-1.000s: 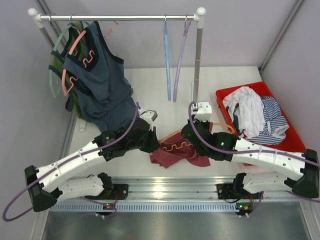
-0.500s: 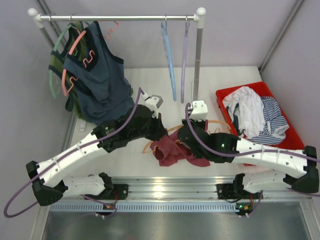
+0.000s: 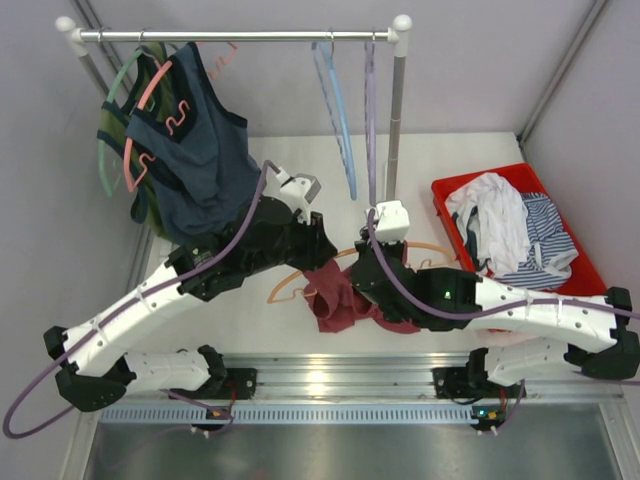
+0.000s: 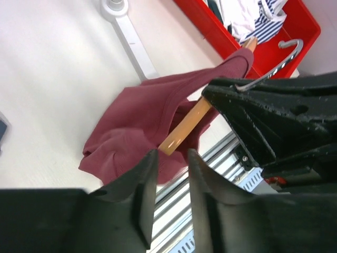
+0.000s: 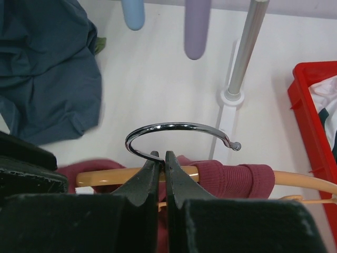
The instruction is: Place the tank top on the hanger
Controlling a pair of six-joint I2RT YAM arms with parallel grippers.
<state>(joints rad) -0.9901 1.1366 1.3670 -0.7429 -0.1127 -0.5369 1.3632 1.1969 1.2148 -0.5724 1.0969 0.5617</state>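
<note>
The maroon tank top (image 3: pixel 340 308) hangs bunched on the orange hanger (image 3: pixel 283 290) between my two arms, low over the table. One strap wraps the hanger's right shoulder (image 5: pixel 237 176). My right gripper (image 5: pixel 160 155) is shut on the stem of the metal hook (image 5: pixel 179 126), just above the orange bar (image 5: pixel 105 176). My left gripper (image 4: pixel 171 153) stands open with nothing between its fingers. The tank top (image 4: pixel 137 121) and the bare left end of the hanger (image 4: pixel 187 126) lie just beyond its tips. In the top view the left gripper (image 3: pixel 322 248) sits up and left of the garment.
A clothes rail (image 3: pixel 240 36) crosses the back, with a dark blue-grey tank top (image 3: pixel 205 170) on a pink hanger at left. Light blue (image 3: pixel 340 130) and purple (image 3: pixel 370 120) hangers hang near its right post (image 3: pixel 395 120). A red bin (image 3: pixel 450 190) of white and striped clothes stands right.
My left gripper has opened, let go of the fabric and risen. The hanger with the tank top has shifted left, its bare left end now showing.
</note>
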